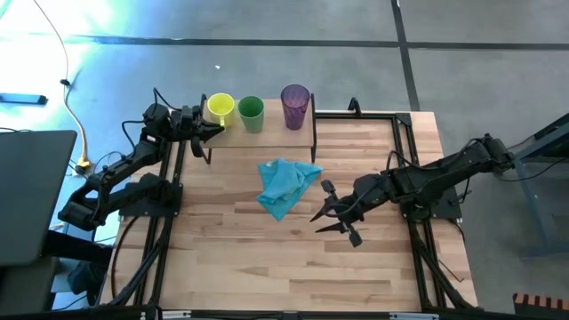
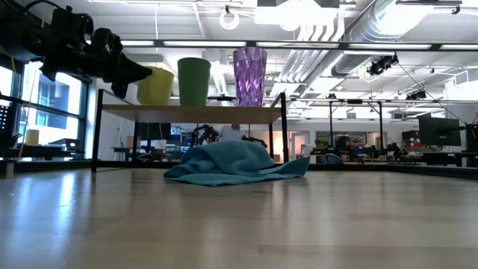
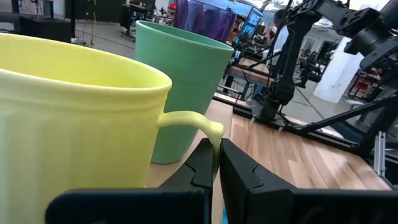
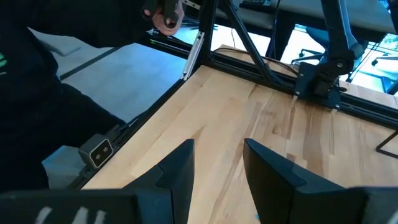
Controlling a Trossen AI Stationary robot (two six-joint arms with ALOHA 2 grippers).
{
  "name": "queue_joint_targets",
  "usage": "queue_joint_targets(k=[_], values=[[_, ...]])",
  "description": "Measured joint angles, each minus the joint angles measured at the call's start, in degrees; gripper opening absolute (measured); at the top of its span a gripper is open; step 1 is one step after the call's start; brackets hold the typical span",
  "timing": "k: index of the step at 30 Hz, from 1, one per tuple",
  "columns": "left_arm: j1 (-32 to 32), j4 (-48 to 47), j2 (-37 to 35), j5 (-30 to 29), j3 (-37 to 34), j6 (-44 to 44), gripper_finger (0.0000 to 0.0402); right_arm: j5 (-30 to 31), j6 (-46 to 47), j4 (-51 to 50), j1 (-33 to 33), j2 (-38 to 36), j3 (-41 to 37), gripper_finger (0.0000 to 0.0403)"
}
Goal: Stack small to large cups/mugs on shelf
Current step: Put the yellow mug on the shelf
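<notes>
On the shelf (image 1: 267, 135) at the table's far edge stand three vessels in a row: a yellow mug (image 1: 220, 108), a green cup (image 1: 251, 114) and a purple ribbed tumbler (image 1: 295, 105). In the low view all three rest by their bases on the shelf board (image 2: 194, 112). My left gripper (image 1: 213, 132) sits at the shelf's left end, level, shut on the yellow mug's handle. My right gripper (image 1: 333, 218) hangs open above the table's right middle with nothing between its fingers (image 4: 214, 165). My left gripper pinches the lower end of the yellow mug's handle (image 3: 211, 129) between its two fingertips (image 3: 202, 163). The fingers come in level from the table's left. The mug (image 3: 74, 118) stands upright; in the low view its base is at the height of the shelf board.
A light blue cloth (image 1: 286, 185) lies crumpled on the table in front of the shelf, between the two grippers. Black frame rails (image 1: 404, 142) run along the table's sides. A person in dark clothing (image 4: 37, 87) is beside the table in the right wrist view.
</notes>
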Motion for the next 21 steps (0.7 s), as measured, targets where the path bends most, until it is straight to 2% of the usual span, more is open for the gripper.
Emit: queue_joint_targets(k=[21], values=[[0.0,-0.5,0.0,-0.2,0.0,-0.4,0.0014,0.0,0.9,0.0,0.0,0.0,0.0,0.0128]])
